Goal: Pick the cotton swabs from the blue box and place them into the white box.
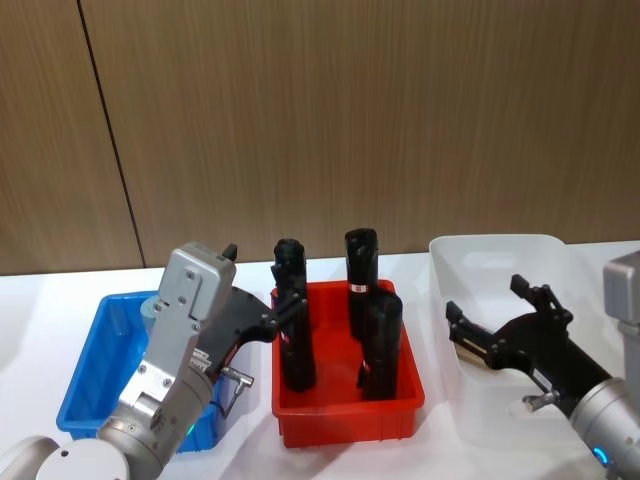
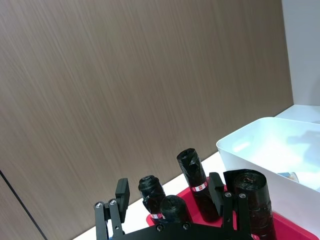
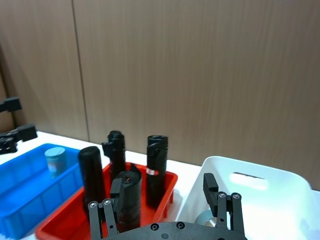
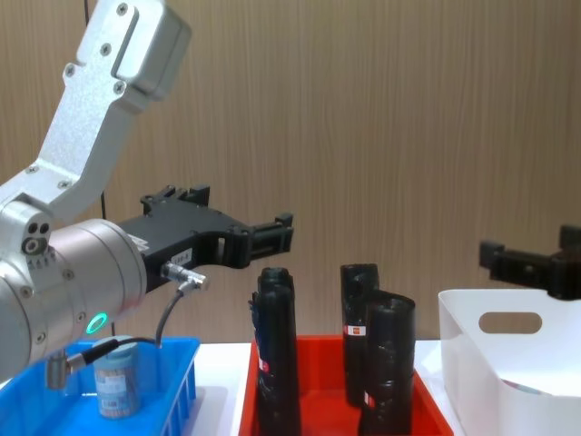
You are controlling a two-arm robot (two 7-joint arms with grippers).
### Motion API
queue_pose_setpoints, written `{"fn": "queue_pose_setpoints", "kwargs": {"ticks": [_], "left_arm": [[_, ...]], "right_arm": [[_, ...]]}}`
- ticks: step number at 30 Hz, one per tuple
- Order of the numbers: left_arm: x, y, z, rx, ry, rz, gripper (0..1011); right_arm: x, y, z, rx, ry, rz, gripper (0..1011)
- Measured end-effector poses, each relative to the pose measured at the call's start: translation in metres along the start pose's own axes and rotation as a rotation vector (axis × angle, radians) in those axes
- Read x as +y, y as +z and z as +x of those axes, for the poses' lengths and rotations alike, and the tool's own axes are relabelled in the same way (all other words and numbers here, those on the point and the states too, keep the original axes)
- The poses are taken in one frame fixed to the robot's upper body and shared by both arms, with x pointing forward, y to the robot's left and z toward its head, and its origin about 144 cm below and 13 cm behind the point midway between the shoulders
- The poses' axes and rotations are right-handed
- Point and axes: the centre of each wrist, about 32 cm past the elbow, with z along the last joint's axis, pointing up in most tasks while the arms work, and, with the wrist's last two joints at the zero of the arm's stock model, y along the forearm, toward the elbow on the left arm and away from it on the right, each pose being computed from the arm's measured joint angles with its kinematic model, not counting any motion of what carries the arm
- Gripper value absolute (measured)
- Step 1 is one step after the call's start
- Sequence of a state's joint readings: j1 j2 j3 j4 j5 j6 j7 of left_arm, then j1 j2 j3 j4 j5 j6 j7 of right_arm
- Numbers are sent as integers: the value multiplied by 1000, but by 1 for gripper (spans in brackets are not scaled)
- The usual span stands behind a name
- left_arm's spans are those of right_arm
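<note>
Left gripper point(image 2: 169, 184): fingers apart, empty, raised over the edge where the blue box point(image 1: 85, 385) meets the red crate point(image 1: 350, 418). Tub of cotton swabs point(image 4: 118, 381) upright in the blue box, below and left of it, untouched. Right gripper point(image 1: 484, 300): fingers apart, empty, over the white box point(image 1: 500, 248); second tub point(image 2: 289, 174) lies inside beneath.

The white box point(image 1: 495, 241) was glossy plastic. The blue box point(image 1: 88, 362) and red crate point(image 1: 345, 426) were smooth, duller plastic. The wall point(image 1: 350, 120) was matt wood-grain panelling, and the left arm's casing point(image 4: 91, 100) was satin metal.
</note>
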State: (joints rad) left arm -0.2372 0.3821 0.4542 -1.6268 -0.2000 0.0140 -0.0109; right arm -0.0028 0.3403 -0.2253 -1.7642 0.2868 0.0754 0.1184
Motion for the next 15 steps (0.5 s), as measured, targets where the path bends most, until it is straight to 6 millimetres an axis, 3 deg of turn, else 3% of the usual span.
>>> {"fn": "queue_pose_setpoints", "kwargs": {"ticks": [15], "left_arm": [[0,0,0,0,0,0,1004]], "right_arm": [[20,10,8,17,147,-110,1002]]}}
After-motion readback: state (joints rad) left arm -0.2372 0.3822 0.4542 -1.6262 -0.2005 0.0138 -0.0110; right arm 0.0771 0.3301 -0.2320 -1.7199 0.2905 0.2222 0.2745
